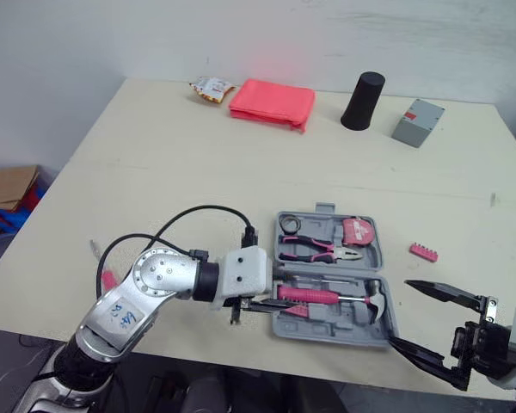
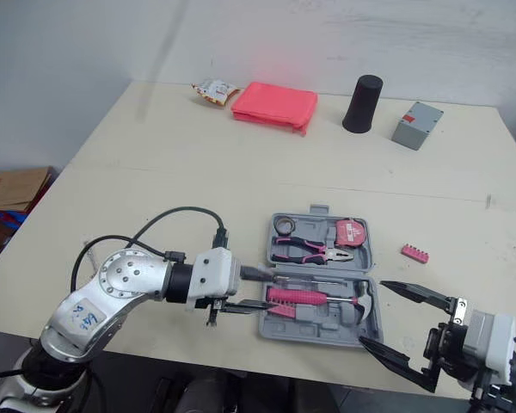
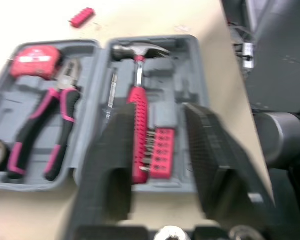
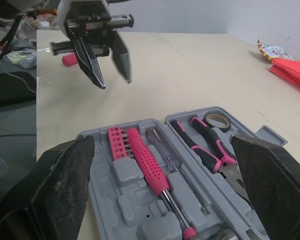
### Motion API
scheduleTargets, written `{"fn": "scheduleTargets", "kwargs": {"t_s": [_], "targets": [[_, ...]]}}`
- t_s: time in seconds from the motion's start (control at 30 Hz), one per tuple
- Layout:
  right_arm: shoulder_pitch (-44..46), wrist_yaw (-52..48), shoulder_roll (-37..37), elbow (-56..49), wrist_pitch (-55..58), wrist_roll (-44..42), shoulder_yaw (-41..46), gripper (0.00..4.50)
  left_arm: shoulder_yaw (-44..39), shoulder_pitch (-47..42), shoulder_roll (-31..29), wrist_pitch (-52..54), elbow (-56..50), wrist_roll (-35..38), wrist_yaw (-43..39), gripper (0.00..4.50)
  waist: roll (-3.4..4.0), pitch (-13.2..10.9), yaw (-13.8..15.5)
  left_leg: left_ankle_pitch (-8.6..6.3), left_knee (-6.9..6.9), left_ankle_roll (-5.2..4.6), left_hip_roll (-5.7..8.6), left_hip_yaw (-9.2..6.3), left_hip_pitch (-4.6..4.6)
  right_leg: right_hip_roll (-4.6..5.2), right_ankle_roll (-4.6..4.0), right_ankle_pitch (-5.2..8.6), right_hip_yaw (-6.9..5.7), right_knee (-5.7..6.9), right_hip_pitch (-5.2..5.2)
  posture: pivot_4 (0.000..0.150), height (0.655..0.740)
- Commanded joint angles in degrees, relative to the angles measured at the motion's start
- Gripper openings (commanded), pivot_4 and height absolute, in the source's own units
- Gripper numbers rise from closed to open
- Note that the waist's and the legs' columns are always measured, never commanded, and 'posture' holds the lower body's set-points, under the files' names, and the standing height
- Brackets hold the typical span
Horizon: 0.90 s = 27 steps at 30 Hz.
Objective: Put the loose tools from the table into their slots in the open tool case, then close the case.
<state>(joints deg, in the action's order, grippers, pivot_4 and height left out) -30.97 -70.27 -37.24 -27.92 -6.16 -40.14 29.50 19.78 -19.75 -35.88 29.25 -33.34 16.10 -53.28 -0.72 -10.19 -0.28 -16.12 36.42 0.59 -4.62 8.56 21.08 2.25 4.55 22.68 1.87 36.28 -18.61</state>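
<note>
Left eye view: tool case (image 1: 331,329) beside left end effector (image 1: 278,290).

Looks like a robotics lab: a pale counter (image 1: 138,163) against a plain white wall (image 1: 60,43), cardboard (image 1: 7,186) lying beside it.

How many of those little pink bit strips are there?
2. One bit strip sits in the open tool case beside the hammer handle; the other lies loose on the table, to the case's right. Others could be hidden.
</note>
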Motion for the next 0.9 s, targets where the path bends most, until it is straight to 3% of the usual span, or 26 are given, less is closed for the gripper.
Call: {"fn": "scheduleTargets", "kwargs": {"t_s": [0.03,0.43,0.9], "targets": [[0.7,-0.2,0.5,0.4,-0.9,0.1,-0.1,4.5,2.6,0.7,1.8,-4.8,3.1,-3.6,1.3,0.05,0.0,0.0,0.1,0.0,0.0,-0.01,0.0,0.0,0.01,0.0,0.0,0.0,0.0,0.0,0.0,0.15,0.74],[0.4,-0.2,1.7,1.7,-3.1,1.3,1.2,4.5,5.8,4.2,3.5,-9.8,9.1,-11.0,3.3,0.05,0.01,0.0,-0.1,-0.04,-0.07,-0.03,-0.01,0.01,0.01,0.01,0.0,0.0,0.0,-0.05,-0.02,0.15,0.74],[-1.7,-0.3,2.5,1.5,-5.0,2.1,0.9,4.5,13.4,0.5,1.7,4.2,12.5,-15.0,0.0,0.05,0.01,0.2,0.0,-0.06,-0.11,-0.09,0.0,0.01,-0.16,0.04,0.0,-0.02,-0.01,-0.02,0.15,0.15,0.74]]}}
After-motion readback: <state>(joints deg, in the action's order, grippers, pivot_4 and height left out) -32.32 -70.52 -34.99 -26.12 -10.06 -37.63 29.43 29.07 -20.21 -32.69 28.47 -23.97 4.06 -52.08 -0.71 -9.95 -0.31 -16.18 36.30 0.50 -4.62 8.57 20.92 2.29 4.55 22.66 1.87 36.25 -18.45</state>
